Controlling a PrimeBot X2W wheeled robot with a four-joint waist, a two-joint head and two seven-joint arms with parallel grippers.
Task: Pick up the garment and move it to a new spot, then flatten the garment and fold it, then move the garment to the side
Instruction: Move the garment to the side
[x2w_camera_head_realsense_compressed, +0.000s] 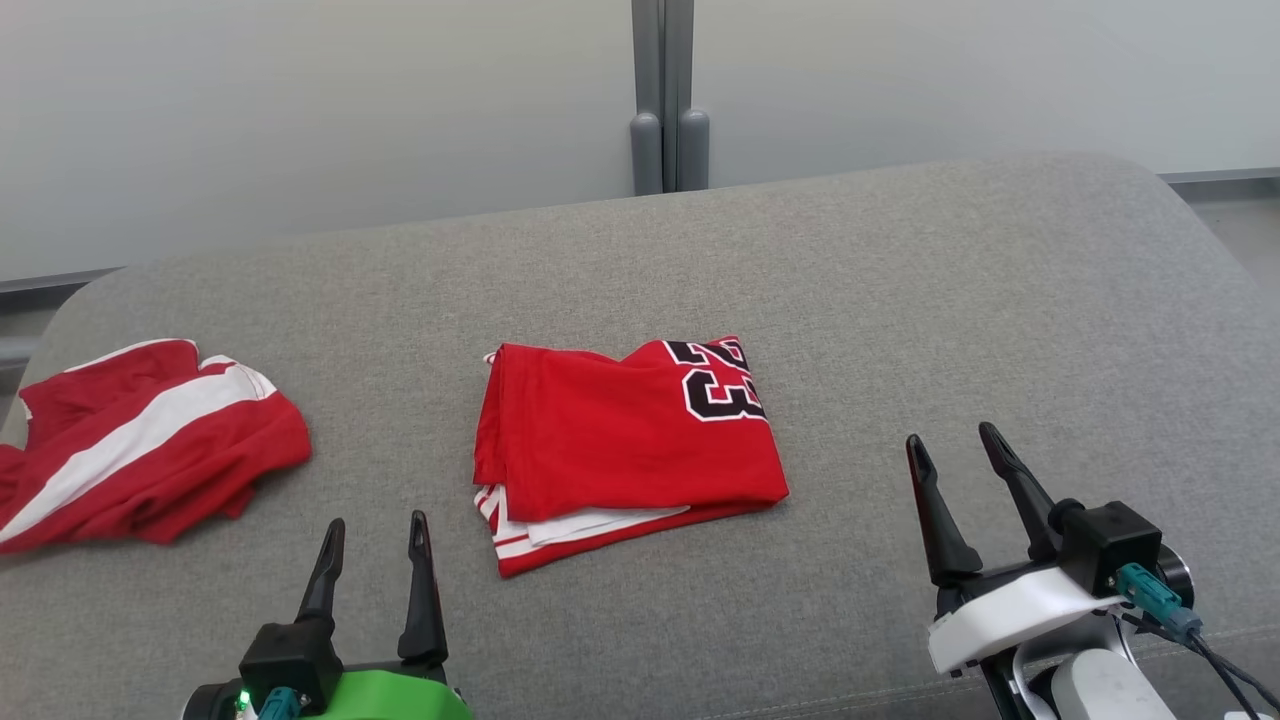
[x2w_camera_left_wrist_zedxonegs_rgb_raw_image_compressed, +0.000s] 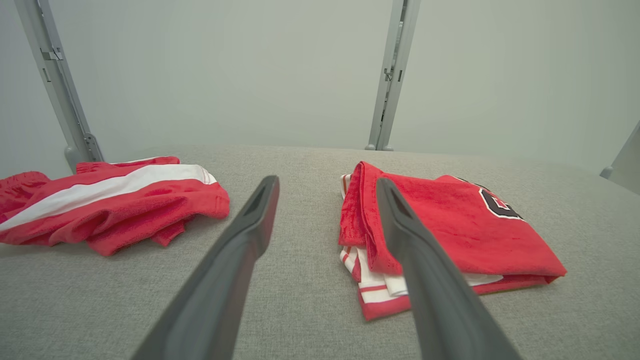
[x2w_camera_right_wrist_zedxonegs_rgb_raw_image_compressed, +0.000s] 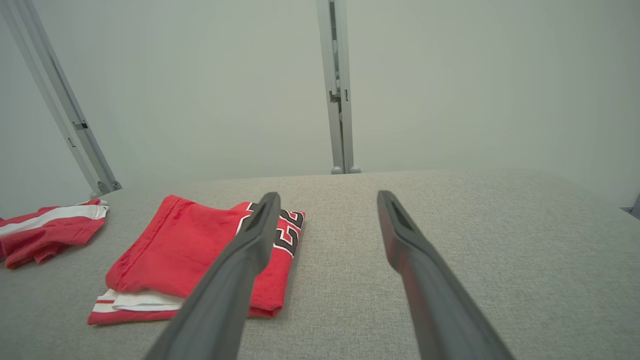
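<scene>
A folded red garment (x2w_camera_head_realsense_compressed: 625, 450) with a black-and-white number and white trim lies flat in the middle of the grey cushion (x2w_camera_head_realsense_compressed: 900, 300). It also appears in the left wrist view as the garment (x2w_camera_left_wrist_zedxonegs_rgb_raw_image_compressed: 450, 235) and in the right wrist view as the garment (x2w_camera_right_wrist_zedxonegs_rgb_raw_image_compressed: 195, 255). My left gripper (x2w_camera_head_realsense_compressed: 377, 535) hovers open near the front edge, to the garment's lower left, holding nothing. My right gripper (x2w_camera_head_realsense_compressed: 950, 445) stands open to the garment's right, apart from it and empty. The left gripper (x2w_camera_left_wrist_zedxonegs_rgb_raw_image_compressed: 327, 185) and the right gripper (x2w_camera_right_wrist_zedxonegs_rgb_raw_image_compressed: 327, 197) both show spread fingers.
A second red garment with a white stripe (x2w_camera_head_realsense_compressed: 140, 440) lies crumpled at the cushion's left edge, also seen as the striped garment (x2w_camera_left_wrist_zedxonegs_rgb_raw_image_compressed: 105, 200) and the striped garment (x2w_camera_right_wrist_zedxonegs_rgb_raw_image_compressed: 47, 230). A pale wall with a grey post (x2w_camera_head_realsense_compressed: 665, 100) stands behind. The cushion's right half is bare fabric.
</scene>
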